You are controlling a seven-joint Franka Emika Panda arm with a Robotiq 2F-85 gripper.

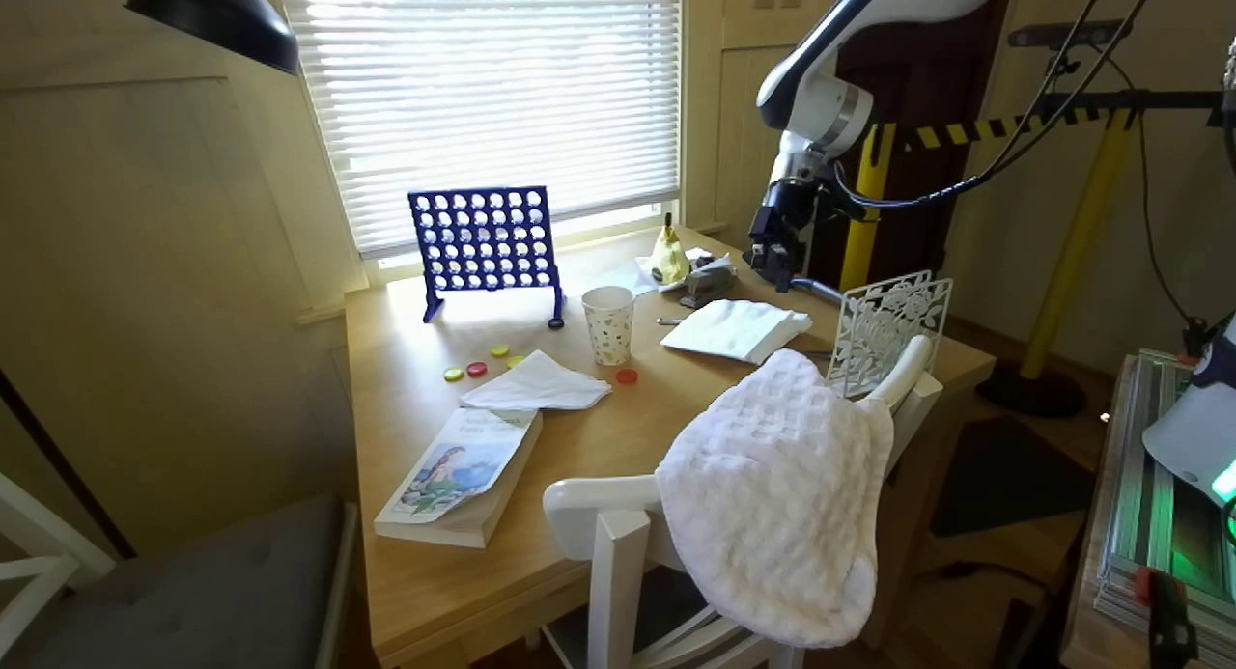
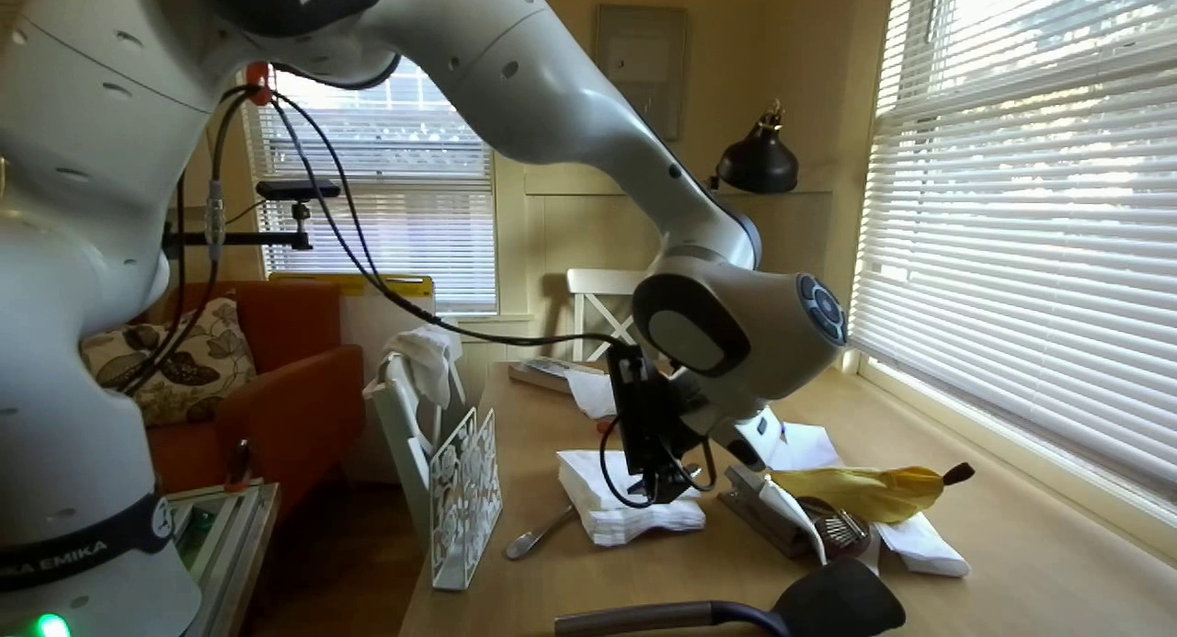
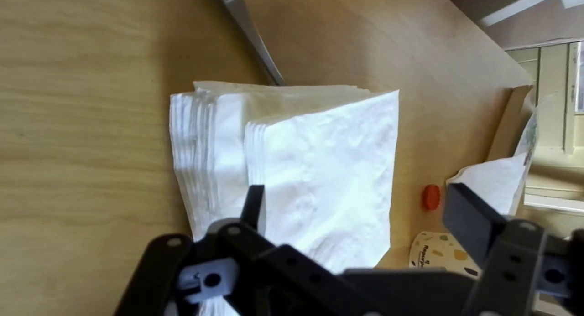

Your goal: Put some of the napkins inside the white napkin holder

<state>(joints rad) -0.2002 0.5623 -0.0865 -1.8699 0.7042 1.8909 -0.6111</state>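
The napkins [image 1: 739, 329] lie as a low, uneven white stack on the table, in both exterior views [image 2: 625, 499] and under the jaws in the wrist view [image 3: 328, 170]. The white napkin holder [image 1: 884, 336] stands upright near the table edge by the chair. Its two lattice panels show in an exterior view [image 2: 464, 504], with nothing seen between them. It is out of the wrist view. My gripper [image 3: 356, 190] is open and empty, above the stack; one finger overlaps the napkins in view, the other is past their edge. It also shows in both exterior views [image 1: 777, 264] [image 2: 676, 485].
A patterned cup [image 1: 608, 326] and a red disc [image 1: 627, 376] are near the stack. A spoon-like utensil [image 2: 541, 533] touches the stack's side. A stapler [image 2: 763, 513], yellow item [image 2: 864, 492] and spatula [image 2: 837, 600] lie nearby. A towel [image 1: 772, 495] hangs on the chair.
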